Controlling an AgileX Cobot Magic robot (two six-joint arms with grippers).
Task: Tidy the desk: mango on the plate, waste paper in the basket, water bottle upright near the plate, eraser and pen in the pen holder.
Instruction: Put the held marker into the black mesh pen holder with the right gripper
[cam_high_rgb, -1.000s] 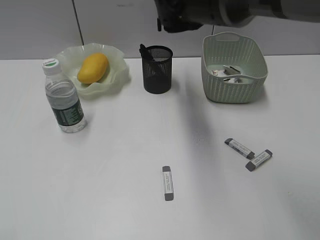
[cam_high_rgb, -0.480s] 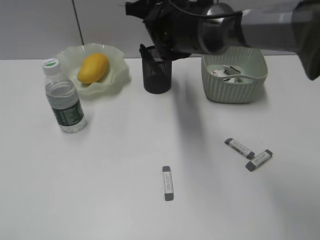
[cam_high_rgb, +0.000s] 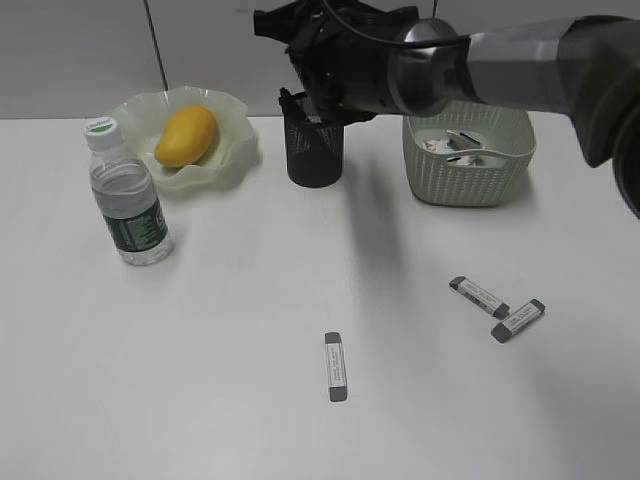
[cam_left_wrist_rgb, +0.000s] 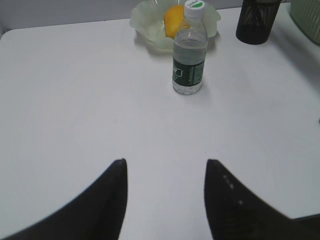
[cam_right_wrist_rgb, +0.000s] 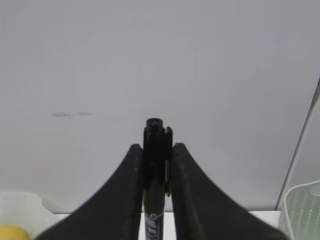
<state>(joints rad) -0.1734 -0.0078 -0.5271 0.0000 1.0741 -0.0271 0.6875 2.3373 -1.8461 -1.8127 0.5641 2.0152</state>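
Note:
My right gripper (cam_right_wrist_rgb: 154, 146) is shut on a black pen (cam_right_wrist_rgb: 155, 131) and points at the back wall. In the exterior view it (cam_high_rgb: 300, 45) hangs just above the black mesh pen holder (cam_high_rgb: 316, 150), where a black pen (cam_high_rgb: 287, 100) leans out at the rim. Three erasers (cam_high_rgb: 335, 366) (cam_high_rgb: 479, 297) (cam_high_rgb: 518, 320) lie on the desk (cam_high_rgb: 250, 290). The mango (cam_high_rgb: 186, 135) lies on the plate (cam_high_rgb: 235, 150). The water bottle (cam_high_rgb: 126, 192) stands upright beside the plate. Waste paper (cam_high_rgb: 455, 148) lies in the basket (cam_high_rgb: 470, 185). My left gripper (cam_left_wrist_rgb: 165, 162) is open and empty above the desk.
The right arm (cam_high_rgb: 520, 65) spans the top right, above the basket. The left wrist view shows the bottle (cam_left_wrist_rgb: 190, 60), the plate (cam_left_wrist_rgb: 150, 27) with the mango (cam_left_wrist_rgb: 174, 20) and the pen holder (cam_left_wrist_rgb: 256, 22) at the far edge.
The right arm has come down and to the left from the top edge to just above the pen holder. Things on the desk have not moved.

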